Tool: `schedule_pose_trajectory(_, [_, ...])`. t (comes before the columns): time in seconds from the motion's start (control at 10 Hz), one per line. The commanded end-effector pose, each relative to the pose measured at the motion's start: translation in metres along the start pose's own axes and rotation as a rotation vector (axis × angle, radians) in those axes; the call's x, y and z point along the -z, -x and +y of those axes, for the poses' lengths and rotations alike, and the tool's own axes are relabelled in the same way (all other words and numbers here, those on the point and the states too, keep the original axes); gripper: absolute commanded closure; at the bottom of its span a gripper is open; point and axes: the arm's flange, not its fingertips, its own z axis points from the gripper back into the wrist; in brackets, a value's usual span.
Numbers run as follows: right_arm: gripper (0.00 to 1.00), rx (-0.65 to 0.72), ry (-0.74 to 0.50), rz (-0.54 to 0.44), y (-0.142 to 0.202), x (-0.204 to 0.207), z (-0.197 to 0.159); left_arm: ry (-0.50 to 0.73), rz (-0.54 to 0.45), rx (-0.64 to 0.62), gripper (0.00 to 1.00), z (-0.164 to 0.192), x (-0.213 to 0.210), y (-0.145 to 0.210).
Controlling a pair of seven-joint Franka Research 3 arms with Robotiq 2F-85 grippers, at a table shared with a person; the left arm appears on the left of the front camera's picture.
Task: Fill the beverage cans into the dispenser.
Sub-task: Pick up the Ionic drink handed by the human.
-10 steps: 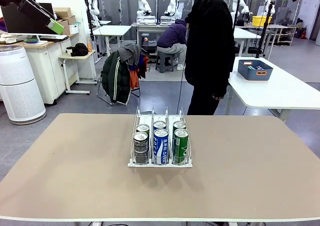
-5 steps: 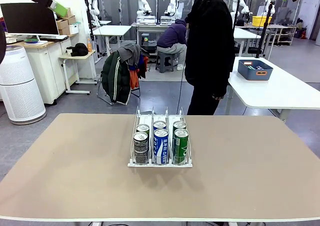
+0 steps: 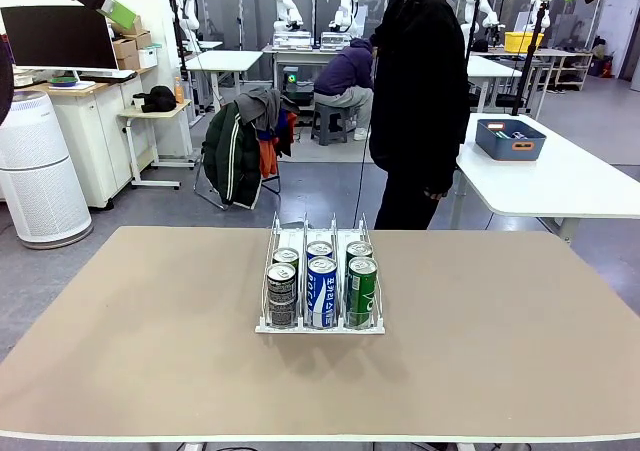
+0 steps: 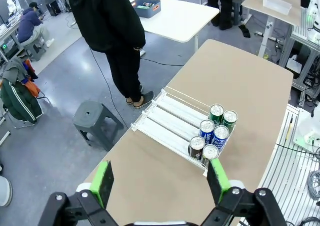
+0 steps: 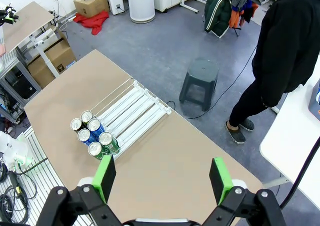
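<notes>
Left gripper (image 4: 161, 178): high over the table (image 3: 130, 341), jaws spread to full width, nothing between the green pads.

Dispenser (image 3: 320, 328): mid-table, with its three lanes running toward the person (image 3: 420, 91) standing at the far side. It holds six upright cans, two per lane, one close behind the other at the near end.
- Left lane: black-and-grey cans (image 3: 282, 296); label print too small to read.
- Middle lane: blue-and-white cans (image 3: 321, 293); white lettering down the side, not legible.
- Right lane: green-and-white cans (image 3: 361, 291); print unreadable.

Blue bin (image 3: 510, 139): on a white side table, far right.

Right gripper (image 5: 162, 178): high above the table, jaws fully apart, holding nothing.
</notes>
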Motion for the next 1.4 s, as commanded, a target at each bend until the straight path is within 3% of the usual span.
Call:
schedule_pose_trajectory(0.0, [0.00, -0.004, -0.005, 0.003, 0.002, 0.000, 0.001, -0.008, -0.001, -0.001, 0.00, -0.001, 0.001, 0.006])
schedule_pose_trajectory(0.9, [0.00, -0.004, -0.005, 0.003, 0.002, 0.000, 0.001, 0.001, 0.001, -0.001, 0.00, 0.000, 0.001, 0.001])
schedule_pose_trajectory(1.1, [0.00, -0.004, -0.005, 0.003, 0.002, 0.000, 0.001, 0.023, 0.100, -0.040, 0.00, -0.004, -0.001, -0.007])
schedule_pose_trajectory(1.3, [0.00, -0.004, -0.005, 0.003, 0.002, 0.000, 0.001, 0.085, 0.154, 0.009, 0.00, -0.008, -0.010, -0.014])
